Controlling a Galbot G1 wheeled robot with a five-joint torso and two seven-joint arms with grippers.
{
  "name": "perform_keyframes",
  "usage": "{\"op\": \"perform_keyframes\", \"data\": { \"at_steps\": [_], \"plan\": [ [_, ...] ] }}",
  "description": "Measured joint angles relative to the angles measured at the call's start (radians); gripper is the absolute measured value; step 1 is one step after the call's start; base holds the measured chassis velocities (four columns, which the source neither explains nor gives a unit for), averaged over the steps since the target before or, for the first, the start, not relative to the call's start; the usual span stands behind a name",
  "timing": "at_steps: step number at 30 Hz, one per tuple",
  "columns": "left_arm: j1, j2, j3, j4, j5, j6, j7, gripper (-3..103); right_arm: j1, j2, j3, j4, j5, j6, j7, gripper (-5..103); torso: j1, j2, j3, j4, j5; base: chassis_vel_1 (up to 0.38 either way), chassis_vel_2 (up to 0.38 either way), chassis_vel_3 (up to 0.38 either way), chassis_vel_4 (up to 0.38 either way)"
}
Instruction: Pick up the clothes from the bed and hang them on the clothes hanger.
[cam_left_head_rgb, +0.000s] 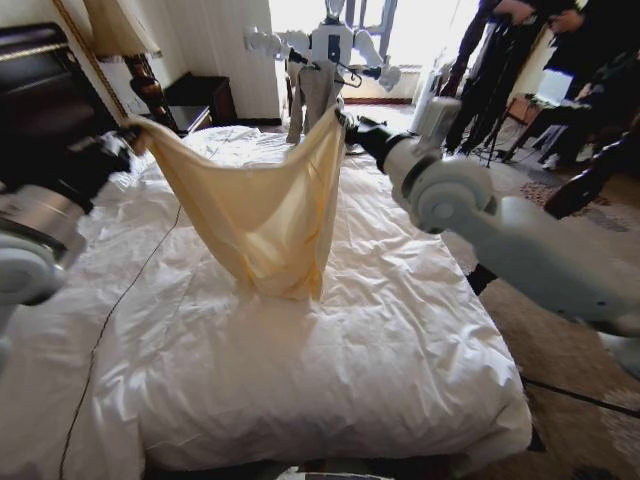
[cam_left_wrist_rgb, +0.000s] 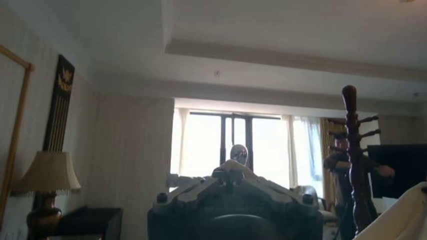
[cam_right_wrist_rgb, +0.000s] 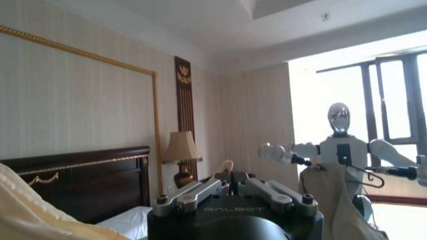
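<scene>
While apparently pinched aloft, soft shirt.

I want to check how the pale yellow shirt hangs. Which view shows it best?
The head view: the pale yellow shirt sags whole between the left gripper and right gripper, its hem on the white bed. Both wrist views catch corners.

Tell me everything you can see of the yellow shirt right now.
The yellow shirt is pale butter-yellow, thin and soft-looking. It hangs stretched between two raised corners, one at the left gripper, the other at the right gripper, sagging in a deep swag between them. Its folded lower end rests on the bed's white duvet. Collar and sleeves cannot be made out.
</scene>
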Motion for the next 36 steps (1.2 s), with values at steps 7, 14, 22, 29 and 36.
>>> {"op": "perform_keyframes", "data": {
  "at_steps": [7,14,22,29,36],
  "plan": [
    [0.022,0.094,-0.201,-0.009,-0.165,0.035,-0.054,0,0.142,0.002,-0.007,-0.003,0.073,-0.001,0.010,0,0.000,0.000,0.000,0.0003,-0.0001,0.000,0.000,0.000,0.000],
    [0.039,0.157,-0.383,-0.032,-0.319,0.115,-0.097,0,0.292,-0.054,-0.018,0.058,0.192,-0.013,0.032,0,0.000,0.000,0.000,0.0002,0.0000,0.000,0.000,0.000,0.000],
    [0.075,0.176,-0.563,-0.124,-0.455,0.235,-0.171,0,0.385,-0.182,-0.026,0.192,0.351,-0.019,0.056,0,0.000,0.000,0.000,-0.0001,0.0003,0.000,0.000,0.000,0.000],
    [0.100,0.160,-0.702,-0.186,-0.603,0.342,-0.222,0,0.361,-0.343,0.044,0.353,0.463,-0.022,0.058,0,0.000,0.000,0.000,0.0001,0.0001,0.000,0.000,0.000,0.000],
    [0.107,0.133,-0.686,-0.214,-0.625,0.384,-0.256,0,0.192,-0.496,0.171,0.457,0.500,-0.034,-0.001,0,0.000,0.000,0.000,-0.0001,0.0004,0.000,0.000,0.000,0.000]
  ]
}}
